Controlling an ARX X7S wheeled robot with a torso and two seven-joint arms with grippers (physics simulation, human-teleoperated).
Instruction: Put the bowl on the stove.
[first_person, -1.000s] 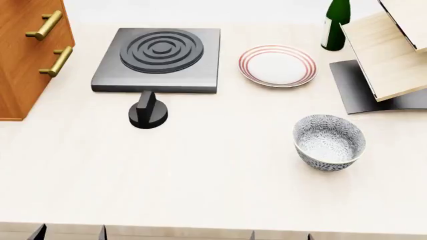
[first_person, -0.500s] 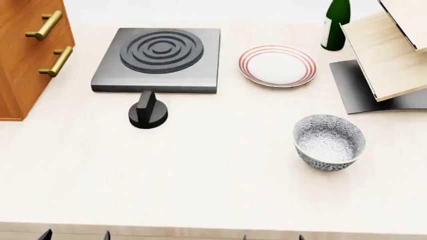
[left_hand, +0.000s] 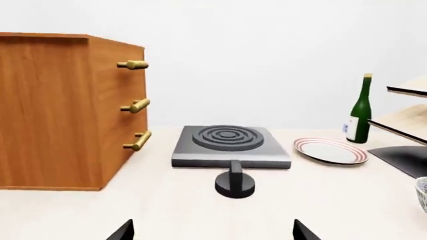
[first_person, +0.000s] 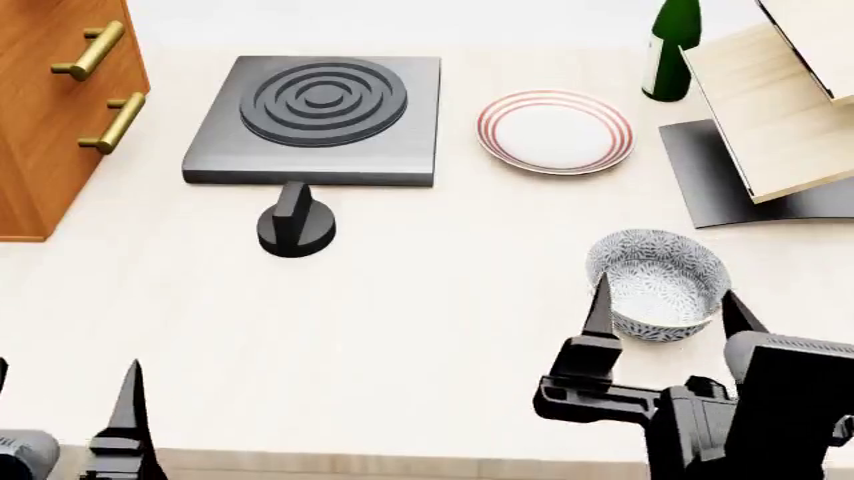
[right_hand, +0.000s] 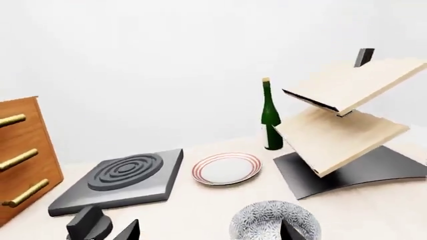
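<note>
The speckled bowl (first_person: 658, 283) stands upright on the table at the front right. It also shows in the right wrist view (right_hand: 272, 224), and its edge shows in the left wrist view (left_hand: 422, 188). The dark-grey stove (first_person: 320, 115) lies at the back left, also in the left wrist view (left_hand: 230, 145) and the right wrist view (right_hand: 123, 177). My right gripper (first_person: 663, 305) is open and empty, on the near side of the bowl, its fingertips (first_person: 601, 290) flanking the bowl in the head view. My left gripper (first_person: 64, 385) is open and empty at the table's front left.
A round black knob (first_person: 295, 225) stands just in front of the stove. A white plate with red rings (first_person: 554, 130) lies right of the stove. A green bottle (first_person: 671, 45) and a tilted wooden shelf (first_person: 781, 100) are at the back right. A wooden drawer cabinet (first_person: 54, 110) is at the left.
Both grippers have risen into the head view from the bottom edge. The right one now reaches the bowl's near side. The bowl and stove have not moved.
</note>
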